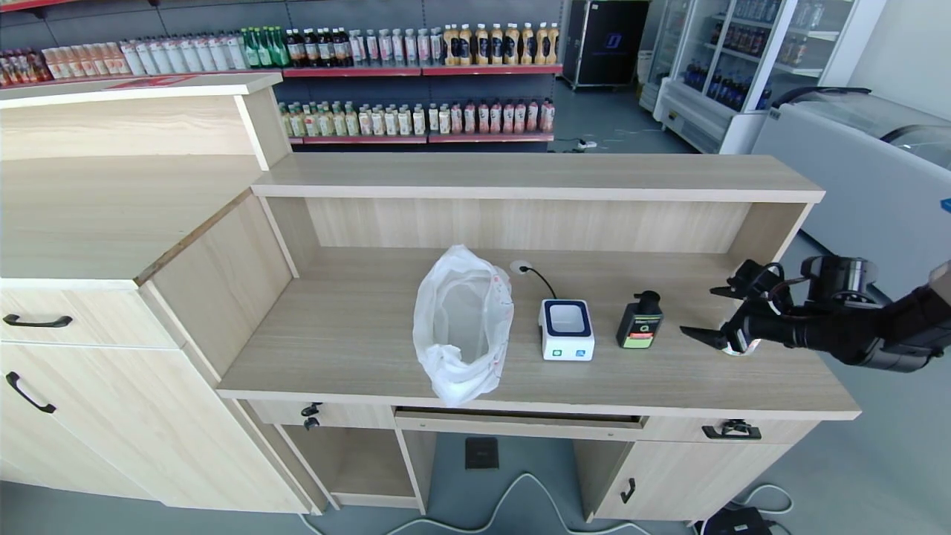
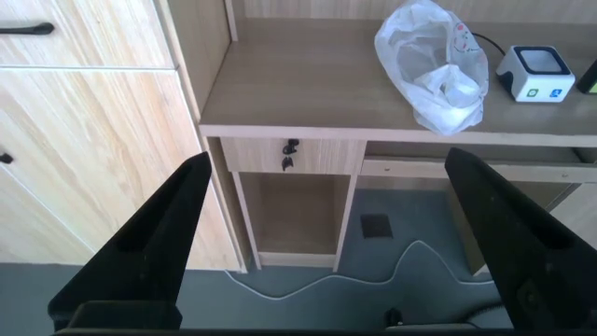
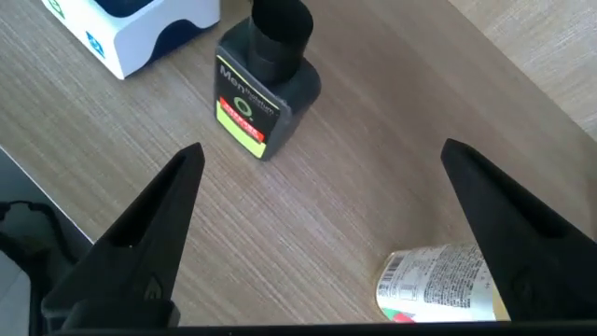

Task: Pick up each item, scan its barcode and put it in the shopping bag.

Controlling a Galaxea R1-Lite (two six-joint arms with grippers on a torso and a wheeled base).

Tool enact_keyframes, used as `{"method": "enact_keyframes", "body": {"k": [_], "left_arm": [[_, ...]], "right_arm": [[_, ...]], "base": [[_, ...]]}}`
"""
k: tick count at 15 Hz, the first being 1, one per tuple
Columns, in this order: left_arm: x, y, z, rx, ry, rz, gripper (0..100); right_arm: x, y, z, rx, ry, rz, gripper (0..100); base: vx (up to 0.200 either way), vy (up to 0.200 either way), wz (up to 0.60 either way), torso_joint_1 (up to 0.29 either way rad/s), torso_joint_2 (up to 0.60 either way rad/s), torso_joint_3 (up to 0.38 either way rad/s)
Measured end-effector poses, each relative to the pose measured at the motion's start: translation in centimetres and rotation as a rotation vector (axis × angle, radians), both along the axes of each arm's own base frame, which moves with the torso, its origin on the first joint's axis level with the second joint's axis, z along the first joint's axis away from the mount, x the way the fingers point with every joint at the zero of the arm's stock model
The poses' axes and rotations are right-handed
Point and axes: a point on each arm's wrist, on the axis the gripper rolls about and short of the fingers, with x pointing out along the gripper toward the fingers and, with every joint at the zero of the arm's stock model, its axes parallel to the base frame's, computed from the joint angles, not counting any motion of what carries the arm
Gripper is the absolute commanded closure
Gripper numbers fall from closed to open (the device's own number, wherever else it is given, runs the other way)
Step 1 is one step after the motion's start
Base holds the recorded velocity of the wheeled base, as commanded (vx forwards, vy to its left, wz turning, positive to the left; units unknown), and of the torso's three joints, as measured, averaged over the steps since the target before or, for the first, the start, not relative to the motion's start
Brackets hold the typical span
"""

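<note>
1. Jaws of the right gripper (image 1: 698, 312) stand spread wide and released, with nothing held. They hover low over the counter (image 1: 356, 349) at the right of the head view, and I cannot make out any contact with an item.
2. Jaws of the left gripper (image 2: 326, 161) are also wide apart and empty. It hangs out in front of the counter, well apart from the task's things.
3. A small labelled container (image 3: 438, 280) lies on its side on the counter just under the right gripper, nearer one finger than the other, with its barcode facing up.
4. A dark bottle (image 1: 639, 321) stands upright near the container, to its left in the head view. The scanner (image 1: 567, 329) sits just beside the bottle at centre frame. The shopping bag (image 1: 462, 323) stands open to the left of the scanner.
5. The step in hand looks like the first pick, most likely the upright dark bottle.
6. To do it well:
   - Shift the right gripper so the dark bottle sits midway between the fingers.
   - Descend straight and close gently across the bottle's body.
   - Keep the fingers off the barcode so the label stays free for the scanner.
   - Square the grip first, because an upright bottle may tip.
   - Keep clear of the lying container, which could roll.
</note>
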Motion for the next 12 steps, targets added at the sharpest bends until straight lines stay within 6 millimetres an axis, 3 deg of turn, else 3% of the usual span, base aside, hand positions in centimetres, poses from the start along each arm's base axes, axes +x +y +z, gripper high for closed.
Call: {"method": "enact_keyframes", "body": {"k": [3,12], "left_arm": [[0.0,0.0,0.0,0.0,0.0,0.0,0],[0.0,0.0,0.0,0.0,0.0,0.0,0]], "right_arm": [[1.3,0.3,-1.1,-0.029,-0.047,0.098,0],[3.8,0.8,-4.0,-0.061,-0.071,0.153,0]], "base": [[0.0,0.0,0.0,0.0,0.0,0.0],[0.0,0.0,0.0,0.0,0.0,0.0]]}}
